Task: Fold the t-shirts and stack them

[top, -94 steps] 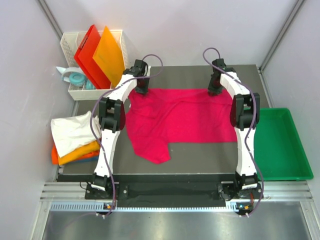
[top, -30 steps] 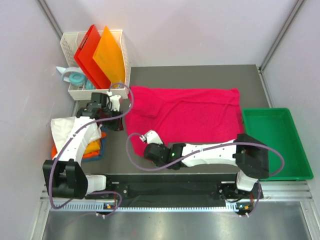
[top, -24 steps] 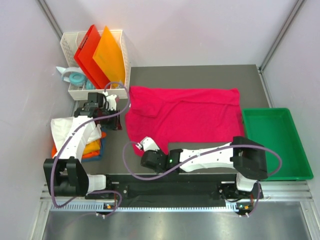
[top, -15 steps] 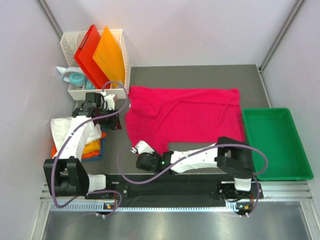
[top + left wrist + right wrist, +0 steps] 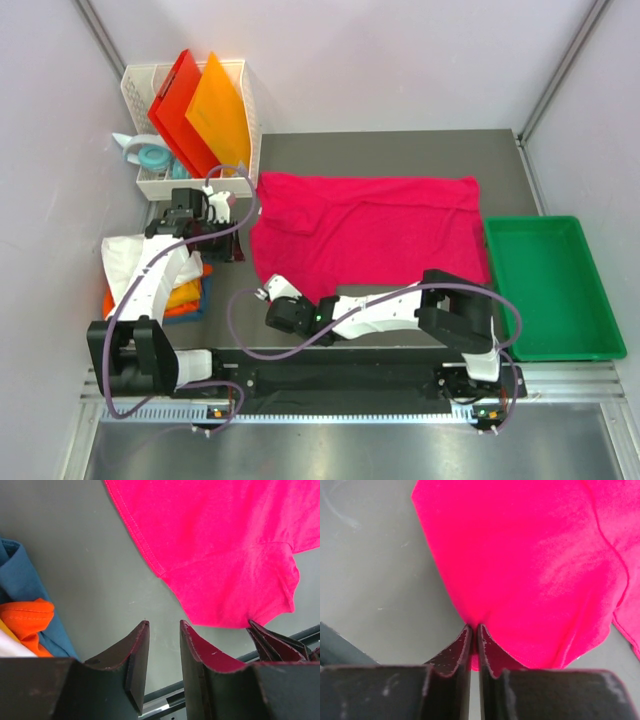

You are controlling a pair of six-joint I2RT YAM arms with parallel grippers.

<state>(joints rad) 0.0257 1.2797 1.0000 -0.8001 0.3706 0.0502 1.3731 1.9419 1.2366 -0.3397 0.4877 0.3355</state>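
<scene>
A large crimson-pink t-shirt [image 5: 370, 225] lies spread flat on the dark table [image 5: 400, 150]. My right arm reaches low along the front edge. My right gripper [image 5: 303, 304] [image 5: 474, 627] is shut on the hem of the pink shirt's near-left sleeve [image 5: 520, 570]. My left gripper [image 5: 228, 245] [image 5: 162, 625] hangs open over bare table, just left of the pink shirt [image 5: 225, 545], with nothing between its fingers. At the left edge a white t-shirt [image 5: 130, 255] lies on top of folded orange [image 5: 185, 296] and blue [image 5: 20, 580] ones.
A white basket [image 5: 140, 90] holding red and orange plastic boards [image 5: 200, 110] stands at the back left, with a light-blue and white object in its left end. A green tray [image 5: 560, 290] sits at the right edge of the table.
My right gripper came forward and left from the back of the table to the pink shirt's sleeve and shut on its hem. The left gripper rose and moved forward and left.
</scene>
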